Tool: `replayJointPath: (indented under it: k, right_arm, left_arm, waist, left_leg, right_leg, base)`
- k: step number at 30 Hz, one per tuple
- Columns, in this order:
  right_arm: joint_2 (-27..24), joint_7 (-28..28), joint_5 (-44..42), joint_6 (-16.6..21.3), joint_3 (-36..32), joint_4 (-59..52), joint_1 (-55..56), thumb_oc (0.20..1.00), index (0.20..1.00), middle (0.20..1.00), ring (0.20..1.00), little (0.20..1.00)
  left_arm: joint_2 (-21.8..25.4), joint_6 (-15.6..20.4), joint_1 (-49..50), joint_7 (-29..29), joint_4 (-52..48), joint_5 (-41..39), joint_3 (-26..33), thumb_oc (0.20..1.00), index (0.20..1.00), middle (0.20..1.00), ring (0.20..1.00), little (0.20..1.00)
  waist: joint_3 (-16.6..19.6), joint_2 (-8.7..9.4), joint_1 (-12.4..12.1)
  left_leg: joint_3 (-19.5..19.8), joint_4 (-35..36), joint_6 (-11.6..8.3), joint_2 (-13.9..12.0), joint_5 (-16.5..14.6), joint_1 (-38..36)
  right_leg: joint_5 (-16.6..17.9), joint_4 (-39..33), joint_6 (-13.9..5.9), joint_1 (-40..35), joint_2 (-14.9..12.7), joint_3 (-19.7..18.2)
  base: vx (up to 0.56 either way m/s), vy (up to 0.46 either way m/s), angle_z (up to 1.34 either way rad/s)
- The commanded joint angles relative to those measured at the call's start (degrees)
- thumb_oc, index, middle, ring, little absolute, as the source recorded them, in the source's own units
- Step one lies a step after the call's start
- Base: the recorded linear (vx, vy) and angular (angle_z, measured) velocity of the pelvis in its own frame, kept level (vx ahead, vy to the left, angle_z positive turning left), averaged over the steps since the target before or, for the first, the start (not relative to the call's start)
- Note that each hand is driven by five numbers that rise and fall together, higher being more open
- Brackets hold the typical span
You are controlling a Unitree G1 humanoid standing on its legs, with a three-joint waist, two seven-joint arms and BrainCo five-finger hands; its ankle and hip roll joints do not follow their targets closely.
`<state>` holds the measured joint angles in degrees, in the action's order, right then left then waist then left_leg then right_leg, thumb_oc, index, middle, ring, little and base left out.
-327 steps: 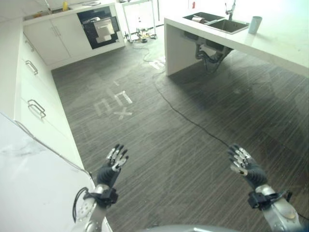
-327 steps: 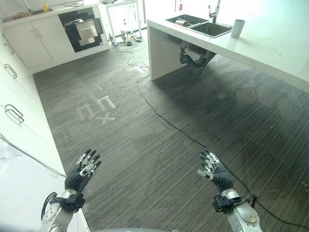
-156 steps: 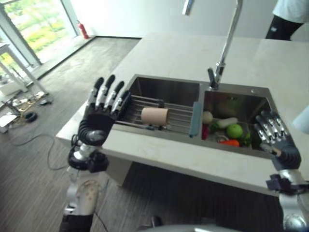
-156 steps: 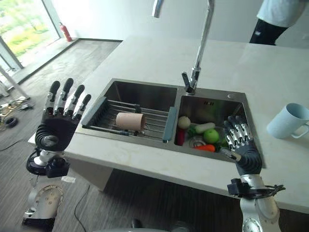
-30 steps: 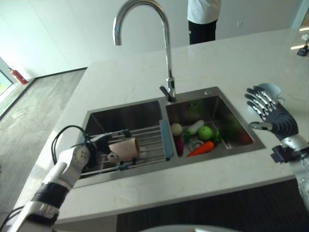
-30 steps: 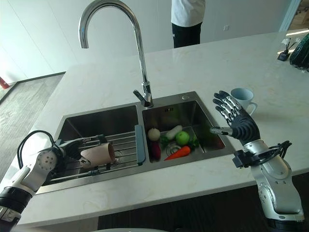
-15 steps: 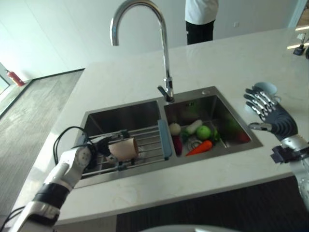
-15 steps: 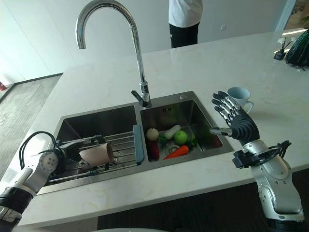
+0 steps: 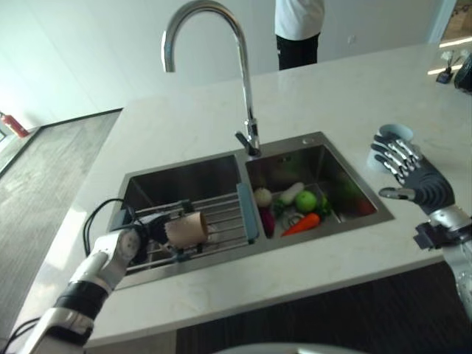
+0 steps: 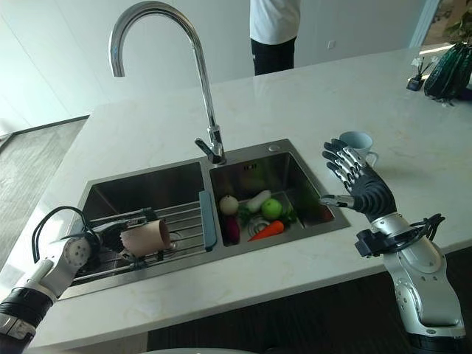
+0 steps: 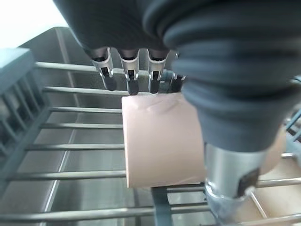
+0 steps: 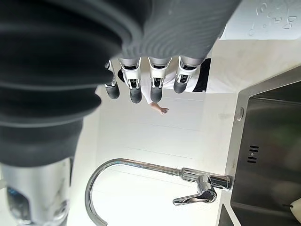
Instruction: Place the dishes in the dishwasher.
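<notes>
Left hand (image 10: 110, 237) had its fingers (image 11: 107, 75) spread over a smooth beige cup (image 10: 146, 238), which lay sideways on the wire rack (image 10: 177, 221) in the steel sink (image 10: 140, 188). Right hand (image 10: 361, 188) hung flat and open above the pale marble surface (image 10: 310, 96), near a white mug (image 10: 359, 141).

Cup (image 10: 146, 238) on rack (image 10: 181, 219) in left basin, vegetables (image 10: 259, 214) in right basin, mug (image 10: 361, 142) right of sink (image 10: 280, 150)
</notes>
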<state>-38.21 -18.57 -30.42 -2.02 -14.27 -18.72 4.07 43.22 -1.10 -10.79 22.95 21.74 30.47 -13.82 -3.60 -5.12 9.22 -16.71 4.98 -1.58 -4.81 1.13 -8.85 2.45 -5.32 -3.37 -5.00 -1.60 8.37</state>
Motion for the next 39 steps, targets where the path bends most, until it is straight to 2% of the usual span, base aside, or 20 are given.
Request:
replayJointPath:
  k: [1,16,22,24,25,26,27,29,32,39]
  right_arm:
    - [-0.42,-0.33,-1.23,1.92,-1.04,-3.06,-3.63,1.0,1.0,1.0,1.0,1.0]
    - [-0.09,-0.12,-0.43,0.88,0.1,-4.15,-4.05,1.0,1.0,1.0,1.0,1.0]
    - [0.25,-0.01,-0.56,1.28,0.01,-4.3,-4.01,1.0,1.0,1.0,1.0,1.0]
    - [0.43,-0.15,-0.37,1.51,0.17,-4.3,-3.92,1.0,1.0,1.0,1.0,1.0]
    - [0.3,0.03,-0.32,1.38,0.3,-4.44,-3.97,1.0,1.0,1.0,1.0,1.0]
    - [0.25,0.11,-0.38,1.34,0.31,-4.5,-3.97,1.0,1.0,1.0,1.0,1.0]
    - [0.2,0.34,-0.48,1.29,0.34,-4.6,-3.96,1.0,1.0,1.0,1.0,1.0]
    - [0.22,0.22,-0.62,1.3,0.21,-4.68,-3.94,1.0,1.0,1.0,1.0,1.0]
    - [0.16,0.46,-0.64,1.37,0.4,-4.9,-3.63,1.0,1.0,1.0,1.0,1.0]
    - [1.05,0.28,0.22,2.64,0.4,-4.39,-2.55,1.0,1.0,1.0,1.0,1.0]
  left_arm:
    - [3.29,0.22,-5.03,-2.36,2.12,2.18,0.2,1.0,1.0,1.0,1.0,1.0]
    - [1.29,-2.3,-4.9,-6.14,6.64,3.43,-0.52,1.0,1.0,1.0,1.0,1.0]
    - [-0.41,-5.29,-4.6,-8.51,9.27,5.6,-0.71,1.0,1.0,1.0,1.0,1.0]
    - [-0.88,-6.4,-4.52,-11.17,10.89,7.71,-0.55,1.0,1.0,1.0,1.0,1.0]
    - [-0.9,-6.48,-4.79,-11.93,11.74,7.77,-0.53,0.492,0.492,0.492,0.492,0.492]
    - [-0.93,-6.51,-4.92,-12.48,12.04,8.03,-0.58,0.376,0.376,0.376,0.376,0.376]
    - [-1.16,-6.73,-5.26,-12.79,12.79,9.19,-0.68,0.2,0.2,0.2,0.2,0.2]
    - [-1.26,-6.69,-5.22,-12.83,13.31,10.5,-0.7,0.2,0.2,0.2,0.2,0.2]
    - [-1.05,-4.74,-4.99,-17.51,13.21,10.18,-0.23,0.2,0.2,0.2,0.2,0.2]
    - [-0.09,-1.01,-3.75,-19.13,10.51,7.11,0.02,0.2,0.2,0.2,0.2,0.2]
  waist:
    - [1.86,4.38,0.65]
    - [1.95,4.18,1.01]
    - [2.13,4.36,1.12]
    - [2.16,4.51,1.26]
    - [2.19,4.56,1.33]
    - [2.19,4.59,1.35]
    - [2.21,4.67,1.41]
    - [2.21,4.72,1.48]
    - [2.22,4.82,1.48]
    - [2.07,4.63,1.42]
  left_leg:
    - [0.72,0.02,-0.15,0.52,-7.65,-1.95]
    - [0.4,0.02,-0.11,0.56,-7.7,-2.09]
    - [0.34,0.02,-0.07,0.52,-7.68,-2.07]
    - [0.28,0.02,-0.04,0.5,-7.67,-2.03]
    - [0.28,0.02,0.0,0.55,-7.68,-2.06]
    - [0.27,0.02,0.01,0.56,-7.67,-2.07]
    - [0.23,0.02,0.03,0.57,-7.65,-2.09]
    - [0.18,0.02,-0.03,0.53,-7.6,-2.05]
    - [0.15,0.02,-0.01,0.59,-7.71,-2.16]
    - [0.04,0.02,0.08,0.73,-7.87,-2.23]
  right_leg:
    - [-3.46,0.32,-5.31,-2.8,-4.89,1.93]
    - [-3.38,0.32,-5.34,-2.7,-4.87,1.4]
    - [-3.4,0.32,-5.27,-2.67,-4.77,1.32]
    - [-3.4,0.32,-5.24,-2.6,-4.76,1.16]
    - [-3.41,0.32,-5.23,-2.62,-4.71,1.12]
    - [-3.41,0.32,-5.22,-2.63,-4.7,1.09]
    - [-3.39,0.32,-5.22,-2.63,-4.67,1.02]
    - [-3.35,0.32,-5.21,-2.57,-4.64,0.86]
    - [-3.33,0.32,-5.25,-2.59,-4.64,0.78]
    - [-3.2,0.32,-5.37,-2.55,-4.74,0.73]
  base:
    - [0.0,0.0,0.0]
    - [0.0,0.0,0.0]
    - [0.0,-0.001,-0.04]
    - [0.0,-0.01,-0.06]
    - [0.0,0.0,0.0]
    - [0.0,0.0,0.0]
    - [0.0,0.0,0.0]
    - [0.0,0.0,0.0]
    - [0.0,0.0,0.0]
    - [0.0,0.0,0.0]
